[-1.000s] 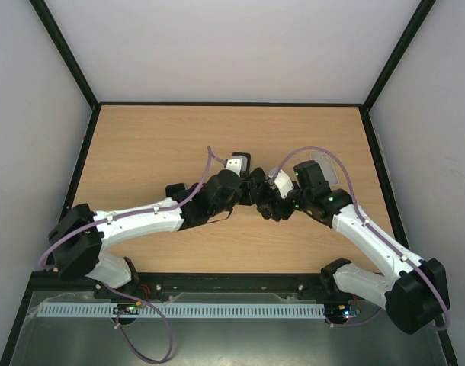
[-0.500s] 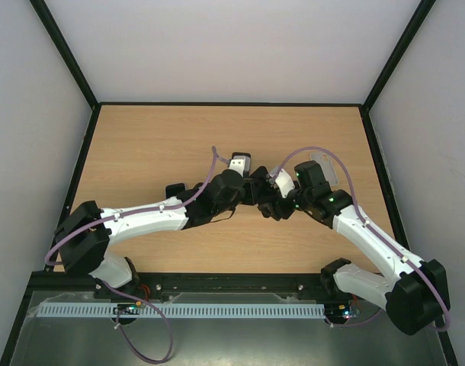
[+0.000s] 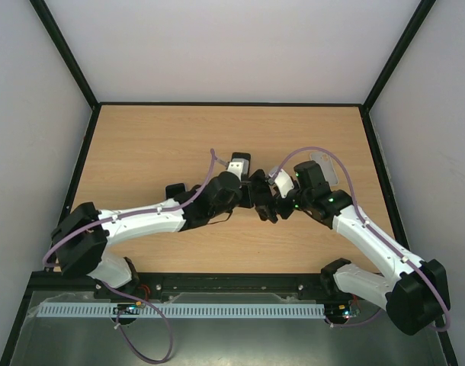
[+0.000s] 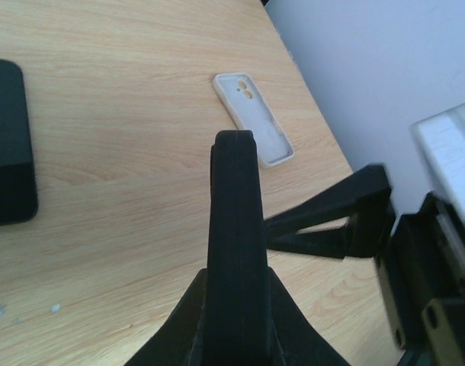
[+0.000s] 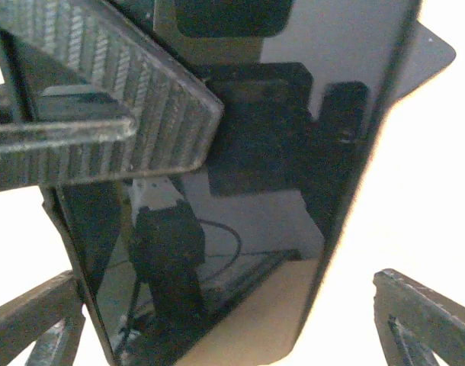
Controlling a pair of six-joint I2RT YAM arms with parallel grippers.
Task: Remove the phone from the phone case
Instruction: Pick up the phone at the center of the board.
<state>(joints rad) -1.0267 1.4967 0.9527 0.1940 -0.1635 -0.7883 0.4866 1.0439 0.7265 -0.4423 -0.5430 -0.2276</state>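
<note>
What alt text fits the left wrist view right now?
The left tool, shut, stands edge-on up the centre over a wooden table. Beyond its tip lies the empty pale phone case; a black phone lies flat at the left edge, and the right arm's black finger juts in from the right.

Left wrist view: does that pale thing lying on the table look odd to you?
Slightly. The phone case lies empty, hollow side up, on the table, whose wood shows through its camera holes. It lies slanted in this view. Nothing looks broken or spilled.
</note>
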